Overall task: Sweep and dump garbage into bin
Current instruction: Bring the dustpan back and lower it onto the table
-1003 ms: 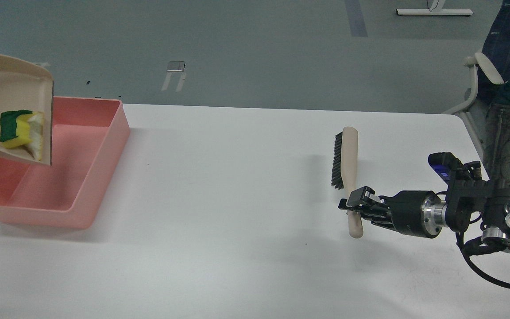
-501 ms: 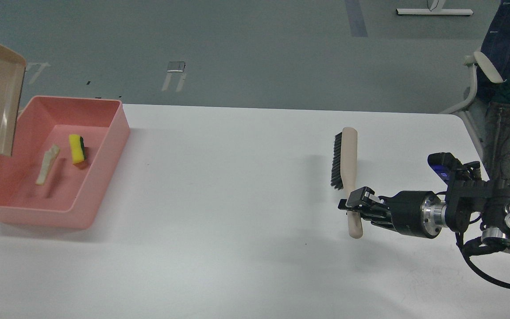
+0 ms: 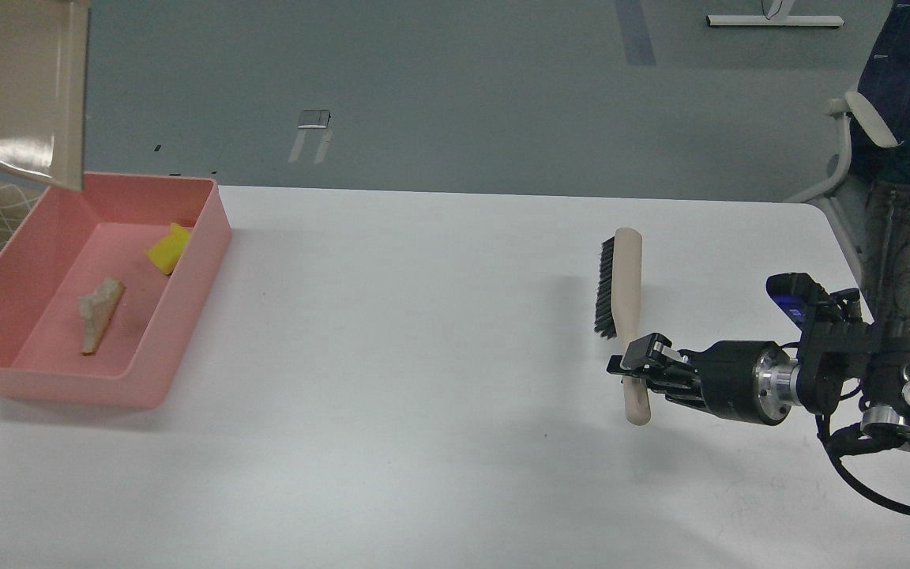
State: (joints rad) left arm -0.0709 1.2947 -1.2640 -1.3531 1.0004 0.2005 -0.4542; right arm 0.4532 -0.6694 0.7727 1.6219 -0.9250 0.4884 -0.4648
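The salmon-pink bin (image 3: 194,261) stands at the table's left edge. Inside it lie the yellow sponge (image 3: 168,248) against the right wall and the white bread slice (image 3: 99,314) on the floor. The beige dustpan (image 3: 16,83) hangs tilted above the bin at the top left, empty; whatever holds it is out of view, and so is my left gripper. My right gripper (image 3: 635,370) is shut on the handle of a wooden brush (image 3: 625,292) with black bristles, at the right of the table.
The white table (image 3: 423,356) spreads between the bin and the brush. An office chair (image 3: 858,150) and a seated person are beyond the table's right corner. The floor lies behind the far edge.
The sponge and bread fell from the dustpan into the bin and settled there. The dustpan rose up and away to the top left. My right gripper and brush barely moved.
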